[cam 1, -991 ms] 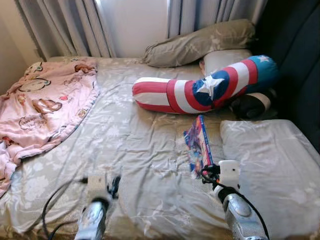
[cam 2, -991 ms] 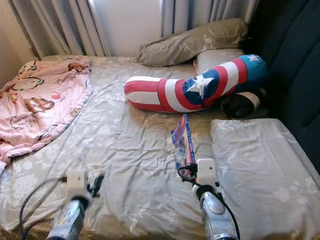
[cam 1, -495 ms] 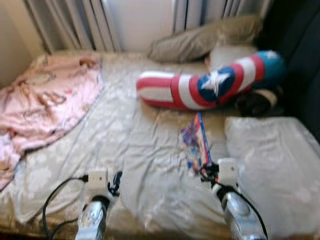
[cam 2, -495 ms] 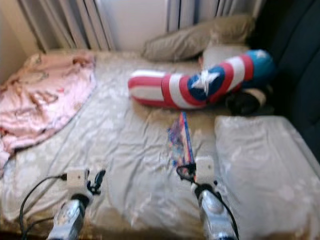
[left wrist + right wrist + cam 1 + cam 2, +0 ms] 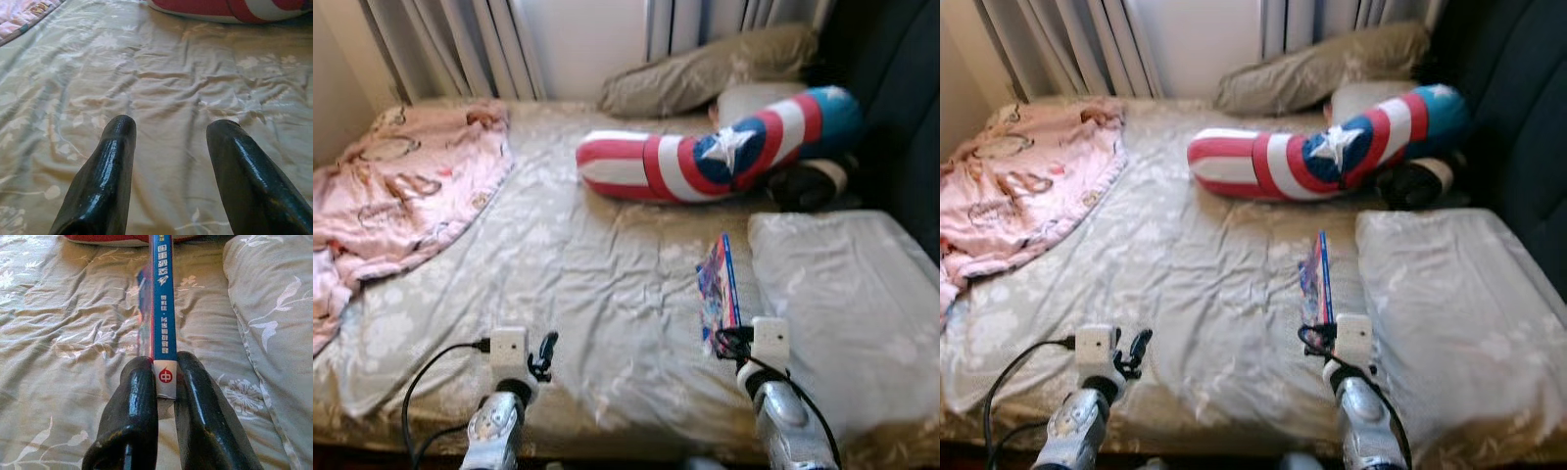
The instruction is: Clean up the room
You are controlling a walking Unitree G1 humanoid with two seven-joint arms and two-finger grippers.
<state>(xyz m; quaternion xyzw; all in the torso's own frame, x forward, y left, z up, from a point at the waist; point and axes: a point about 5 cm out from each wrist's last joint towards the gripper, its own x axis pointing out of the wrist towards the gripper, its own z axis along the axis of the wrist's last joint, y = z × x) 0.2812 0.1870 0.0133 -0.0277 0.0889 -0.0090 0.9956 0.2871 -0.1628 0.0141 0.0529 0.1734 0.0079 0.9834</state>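
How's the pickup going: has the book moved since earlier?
Yes. The book, in the right gripper, came toward the robot, away from the striped bolster.

place: home bedroom | bed [image 5: 607,274] with floral grey-beige sheet | pillows: grey one [image 5: 705,73] far, by the curtains [image 5: 460,44]; another [image 5: 842,294] at right | pink cartoon blanket [image 5: 401,196] at left | star-and-stripes bolster cushion [image 5: 705,162] far right
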